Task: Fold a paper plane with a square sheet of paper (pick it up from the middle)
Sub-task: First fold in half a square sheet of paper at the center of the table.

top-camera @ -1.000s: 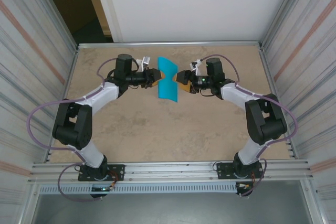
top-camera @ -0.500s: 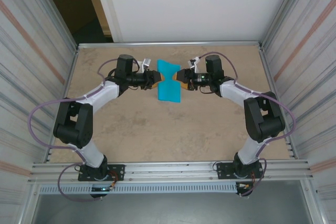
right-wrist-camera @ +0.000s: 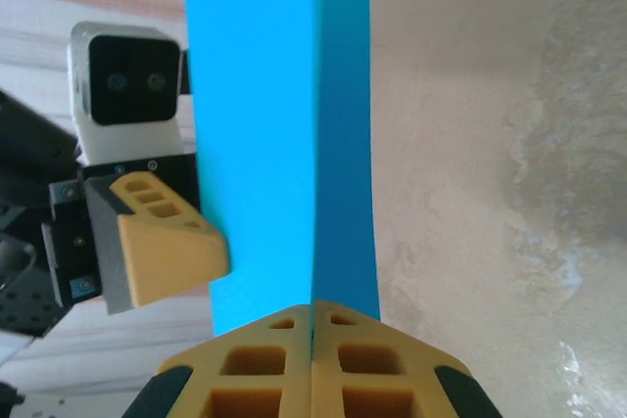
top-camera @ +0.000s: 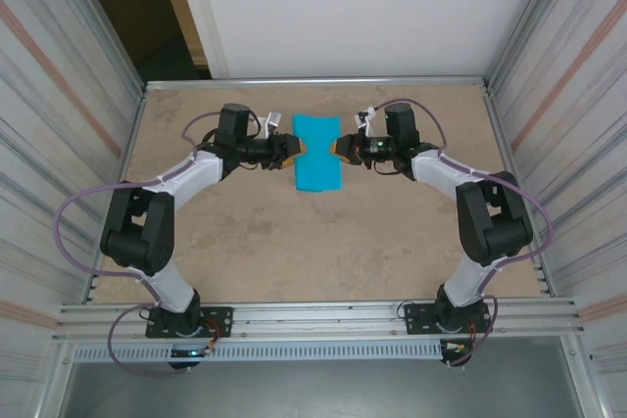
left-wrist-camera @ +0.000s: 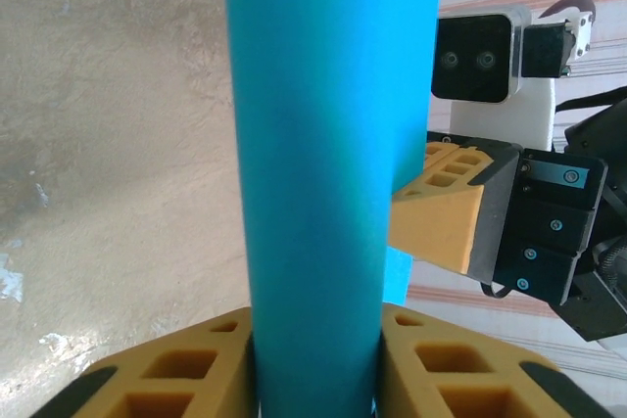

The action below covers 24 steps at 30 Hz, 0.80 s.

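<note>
Paper: the sheet of paper (top-camera: 316, 173) is bright blue and sits at the far middle of the table (top-camera: 294, 242), between the two grippers. It is pinched in at its waist and wider at its far and near ends.
Fold: in the right wrist view a straight crease runs the length of the sheet (right-wrist-camera: 265, 124), with a lighter face on one side and a shaded face on the other.
Left gripper: the left gripper (top-camera: 295, 148) comes at the sheet's waist from the left. In its own view the two yellow pads (left-wrist-camera: 176, 374) stand on either side of the folded paper — not clamped on it, but opening.
Right gripper: the right gripper (top-camera: 336, 149) comes in from the right, directly opposite. Its pads (right-wrist-camera: 250, 379) meet flush, jaws together on the crease, which runs into the seam between them.
Spacing: the two grippers face each other tip to tip, just beside one another with only the paper between.
Contact with table: I cannot tell whether the sheet's near end rests on the surface.
Arms: both are stretched forward and bent inward — roughly mirrored.
</note>
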Tool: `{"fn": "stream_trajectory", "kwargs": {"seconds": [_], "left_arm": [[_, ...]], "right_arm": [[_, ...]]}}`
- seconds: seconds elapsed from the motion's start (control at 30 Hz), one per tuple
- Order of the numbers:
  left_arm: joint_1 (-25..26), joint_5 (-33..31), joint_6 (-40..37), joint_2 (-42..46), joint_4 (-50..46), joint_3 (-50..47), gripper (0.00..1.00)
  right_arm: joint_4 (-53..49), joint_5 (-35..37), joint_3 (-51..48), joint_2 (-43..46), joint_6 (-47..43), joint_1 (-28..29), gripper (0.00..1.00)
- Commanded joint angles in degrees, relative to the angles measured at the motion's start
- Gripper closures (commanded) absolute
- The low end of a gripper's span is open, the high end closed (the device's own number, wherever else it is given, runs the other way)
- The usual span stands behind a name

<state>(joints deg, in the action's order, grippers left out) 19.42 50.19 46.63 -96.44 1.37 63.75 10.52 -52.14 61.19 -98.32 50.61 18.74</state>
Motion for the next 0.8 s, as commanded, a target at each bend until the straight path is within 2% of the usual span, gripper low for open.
{"fn": "stream_trajectory", "kwargs": {"seconds": [0.0,0.17,0.3,0.37,0.5,0.6,0.77], "left_arm": [[-0.98,-1.6,-1.11,0.01,-0.86,0.33,0.59],[-3.35,-6.01,-1.11,2.36,-1.51,-3.03,0.28],[-7.26,-9.58,-1.11,5.23,-1.63,-7.53,0.16],[-9.07,-10.21,-1.06,6.44,-1.28,-9.52,0.04],[-11.33,-10.45,-2.07,7.75,-1.0,-11.52,0.02],[-11.42,-10.74,-2.69,7.95,-0.86,-12.02,0.02],[-11.36,-9.34,-1.69,7.17,0.96,-13.06,0.02]], "right_arm": [[-4.04,2.35,1.01,2.99,-1.61,-1.39,1.0],[-15.16,5.22,3.51,5.26,-7.39,-4.29,1.0],[-28.6,10.57,7.78,7.74,-14.54,-6.01,1.0],[-35.16,13.94,10.85,8.41,-17.67,-6.08,1.0],[-45.21,20.49,17.33,8.39,-21.38,-4.34,1.0],[-51.19,24.63,22.92,5.35,-22.63,-0.99,1.0],[-52.51,27.03,28.34,-3.15,-20.12,5.05,1.0]]}}
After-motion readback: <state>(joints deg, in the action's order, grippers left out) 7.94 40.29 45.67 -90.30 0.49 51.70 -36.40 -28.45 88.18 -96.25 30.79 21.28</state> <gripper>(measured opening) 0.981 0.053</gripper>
